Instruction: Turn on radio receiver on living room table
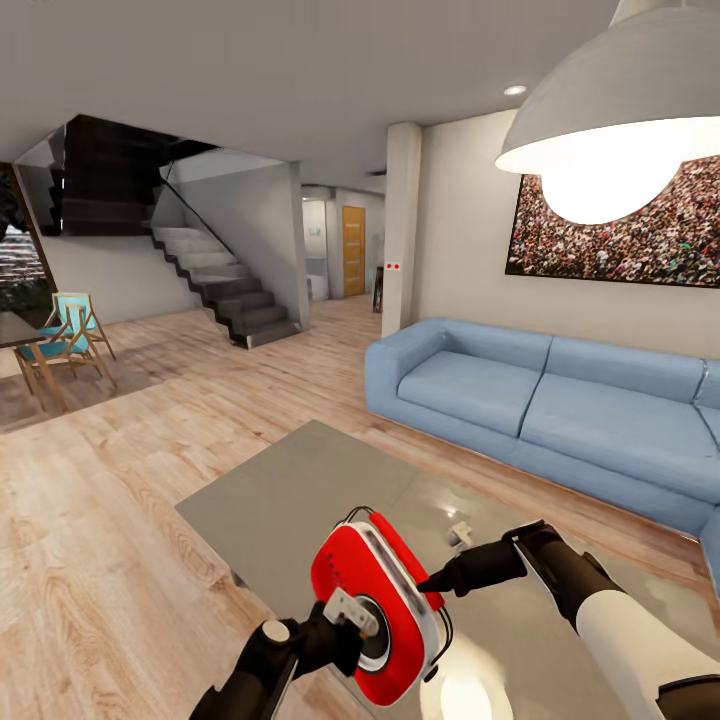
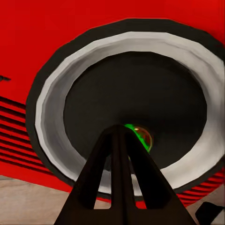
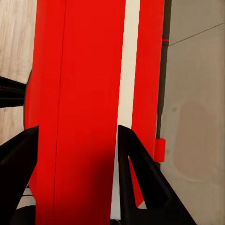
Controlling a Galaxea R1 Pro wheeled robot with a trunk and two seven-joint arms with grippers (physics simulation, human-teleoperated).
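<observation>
Right gripper [image 3: 75, 154]: fingers spread on both sides of the radio [image 1: 385, 605], pinching its red body across the thickness, one finger [image 3: 136, 173] on the white side strip. In the head view its tip meets the radio's right edge, right arm [image 1: 600, 610] reaching in from the lower right.

Left gripper [image 2: 119, 140]: fingers pressed together into one point, tip against the dark centre of the dial [image 2: 133, 108], right by a small green/orange light [image 2: 139, 136]. In the head view it sits on the front of the radio at the dial.

Radio: red, white-grey trim, standing tilted at the near edge of the grey table [image 1: 290, 490], between the two grippers. Can't tell whether its base touches the tabletop.

Around it:
- Small pale piece seen just behind the radio is part of the right gripper.
- Blue sofa [image 1: 540, 400] behind the table on the right, crowd picture [image 1: 620, 235] on the wall above it.
- White pendant lamp [image 1: 610, 130] hangs in the upper right of the head view, covering part of the picture.
- Wood floor [image 1: 110, 520] to the left; stairs [image 1: 225, 280] and a wooden chair with blue seat [image 1: 70, 335] well apart at the far left.
- White pillar [image 1: 401, 225] behind the sofa's end.
</observation>
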